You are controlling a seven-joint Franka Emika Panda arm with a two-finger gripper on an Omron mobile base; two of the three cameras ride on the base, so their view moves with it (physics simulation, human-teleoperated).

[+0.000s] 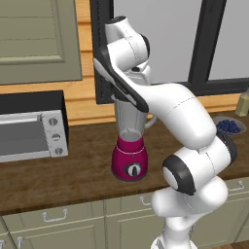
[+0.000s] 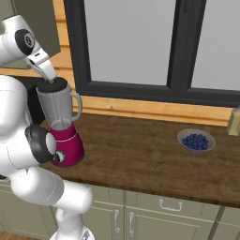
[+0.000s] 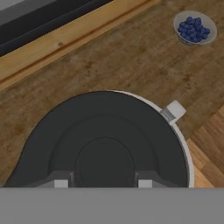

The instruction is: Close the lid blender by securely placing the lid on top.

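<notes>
The blender (image 1: 130,146) stands on the wooden counter, a magenta base with a black dial under a clear jar (image 2: 60,110). My gripper (image 2: 47,75) hangs straight over the jar's mouth. It is shut on the knob of the black round lid (image 3: 105,131), one fingertip at each side. The lid (image 2: 52,85) lies on the jar's top, and a thin crescent of the pale rim (image 3: 187,148) shows past its right edge in the hand view. In the left base view my forearm covers the jar's top.
A silver toaster oven (image 1: 31,129) stands left of the blender. A bowl of blue berries (image 2: 196,140) sits farther right on the counter, with a pale bottle (image 2: 234,121) beyond it. A dark window frame (image 2: 140,89) runs behind.
</notes>
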